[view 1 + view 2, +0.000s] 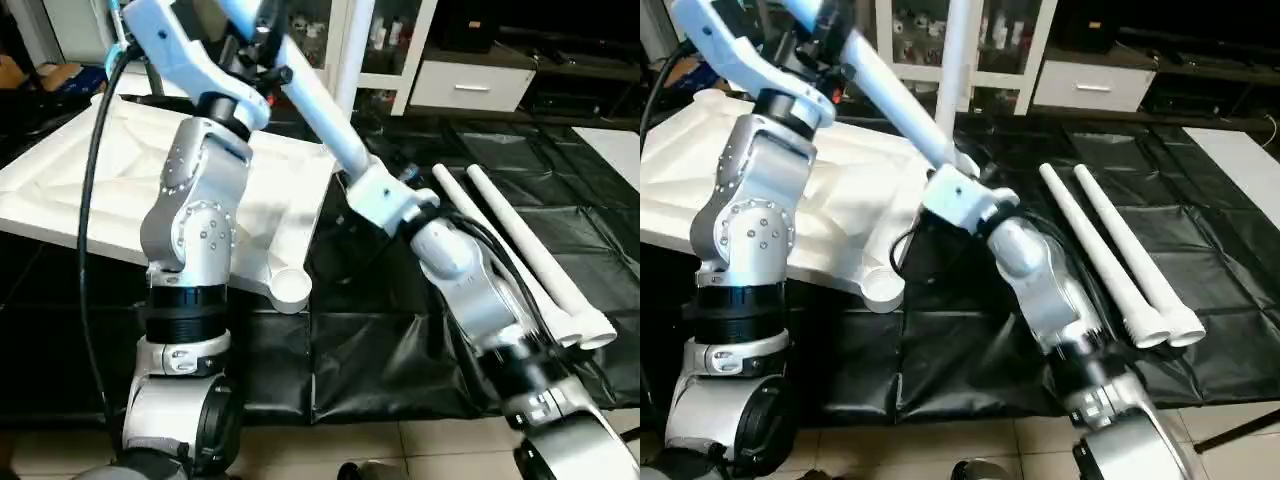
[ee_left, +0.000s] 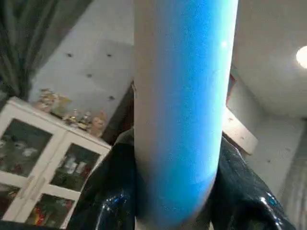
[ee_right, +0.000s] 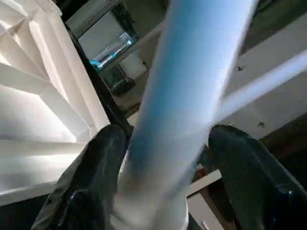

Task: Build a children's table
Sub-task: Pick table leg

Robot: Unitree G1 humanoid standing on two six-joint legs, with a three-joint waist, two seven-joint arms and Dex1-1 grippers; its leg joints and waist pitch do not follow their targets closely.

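The tabletop [image 1: 120, 190] lies upside down on the left of the black-covered work surface [image 1: 400, 370], its ribbed underside up so that the corner sockets face the robot; the near-right socket [image 1: 290, 288] stands open and unfilled at the table's near corner. Two spare legs [image 1: 1120, 260] lie side by side on the cover to the right, well apart from the tabletop, their wider ends toward the near edge, parked within reach for a later turn.

One leg [image 1: 320, 105] is up in the air, slanting from the far left down toward the middle of the scene over the tabletop's right edge. Both grippers are at it. In the left wrist view the left gripper [image 2: 175, 211] has its black fingers [image 2: 103, 191] pressed on either side of the tube, so it is clamped on the leg. In the right wrist view the right gripper [image 3: 158, 191] likewise straddles the tube, a finger [image 3: 93, 177] on each flank with the ribbed underside beside it; the fingers have not yet closed on the leg.

Holding the long tube at two places would probably give control of its tilt, which a single grip near one end would not. The likely job in hand is steering the leg's end toward a socket; only one leg stands upright so far, at the tabletop's far-right corner, so the build looks early.
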